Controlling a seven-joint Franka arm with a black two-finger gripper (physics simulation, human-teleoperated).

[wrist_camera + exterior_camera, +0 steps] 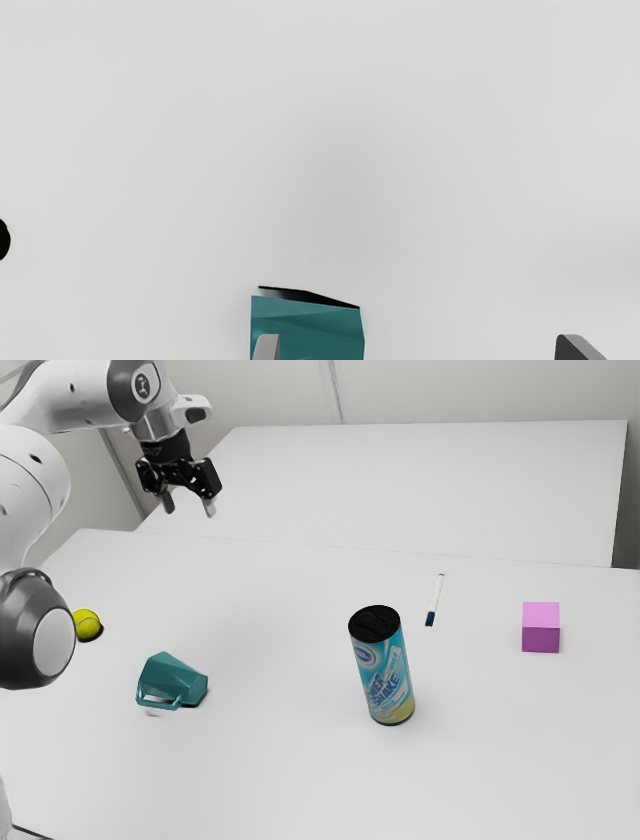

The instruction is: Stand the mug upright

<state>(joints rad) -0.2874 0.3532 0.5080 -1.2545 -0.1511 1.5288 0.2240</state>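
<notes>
My grey arm joint [40,630] looms nearest; next, on the table [290,780], a can [385,670] stands well apart from the toppled mug [172,680], leaving me tipping room. The mug's long axis runs roughly across the exterior view, handle cameraward. Beyond sits a ball [86,623]. Farther back, my claw [189,509] hangs high, spread and empty; I judge I must go down and cameraward.
</notes>
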